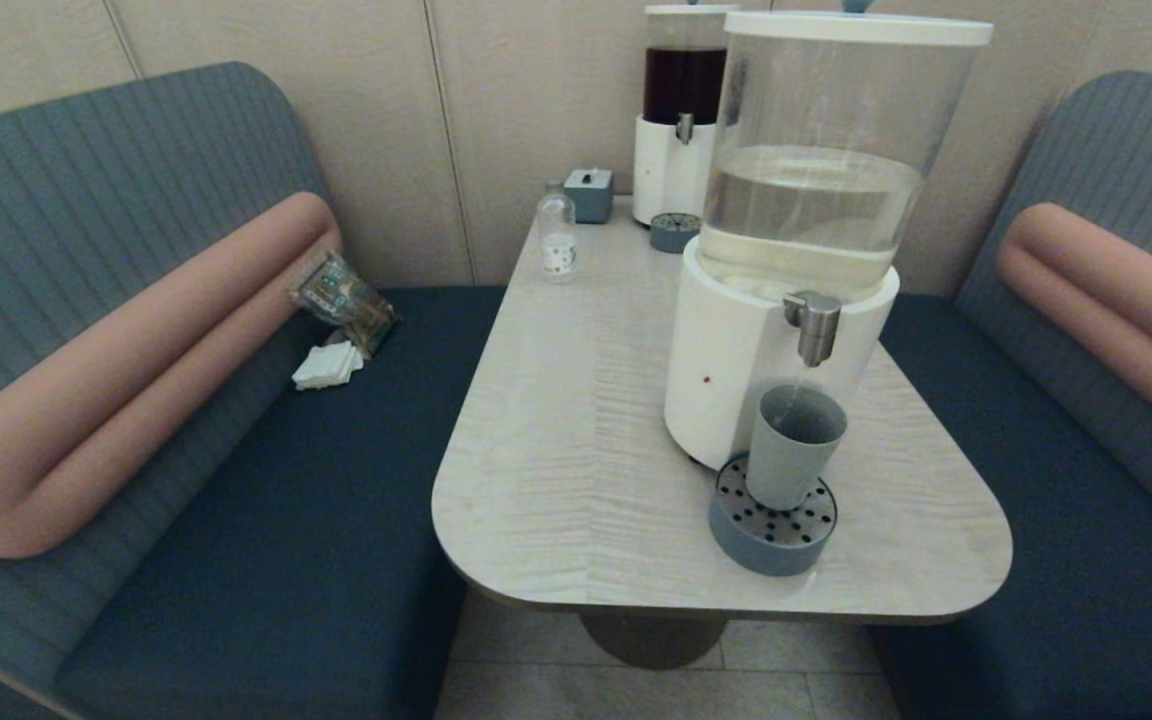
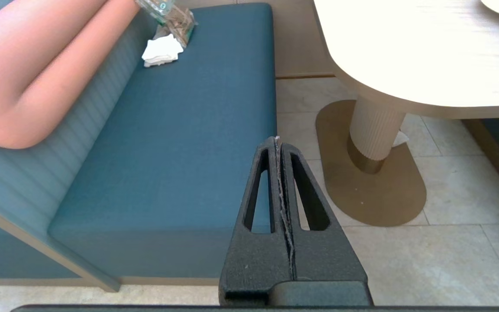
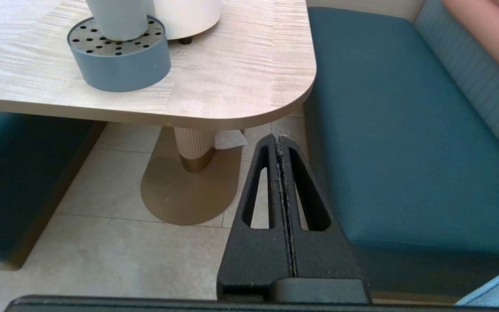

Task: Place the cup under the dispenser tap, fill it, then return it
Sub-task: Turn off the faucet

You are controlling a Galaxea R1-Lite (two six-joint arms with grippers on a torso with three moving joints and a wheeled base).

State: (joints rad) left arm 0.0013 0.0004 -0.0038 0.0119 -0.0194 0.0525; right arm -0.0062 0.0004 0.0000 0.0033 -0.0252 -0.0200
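Cup (image 1: pixel 794 446): upright on the round perforated drip tray (image 1: pixel 772 530), directly beneath the dispenser tap (image 1: pixel 814 323), apart from the spout, mouth open upward. Contents impossible to tell. Lower part of the cup (image 3: pixel 118 18) also visible in the right wrist view, standing toward the back of the drip tray (image 3: pixel 119 58).

Tap mounted on the white base of the large dispenser (image 1: pixel 786 310), clear tank above part-filled with pale liquid. Tray touching the foot of that base, near the front right corner of the bench (image 1: pixel 576 420).

Farther back on the bench: small clear bottle (image 1: pixel 557 238) with a white label, small grey-blue box (image 1: pixel 589 194), second dispenser (image 1: pixel 681 110) with dark red liquid and its own small tray (image 1: pixel 674 232).

Left gripper (image 2: pixel 279 145): closed, fingers pressed together with nothing between, held nearly level in front of the left seat (image 2: pixel 180 143), well apart from the bench top.

Right gripper (image 3: pixel 279 142): likewise closed and empty, held nearly level out in front of the bench, beside the right seat (image 3: pixel 405 143).

On the left seat: white napkins (image 1: pixel 328 366) and a clear packet (image 1: pixel 344 298).
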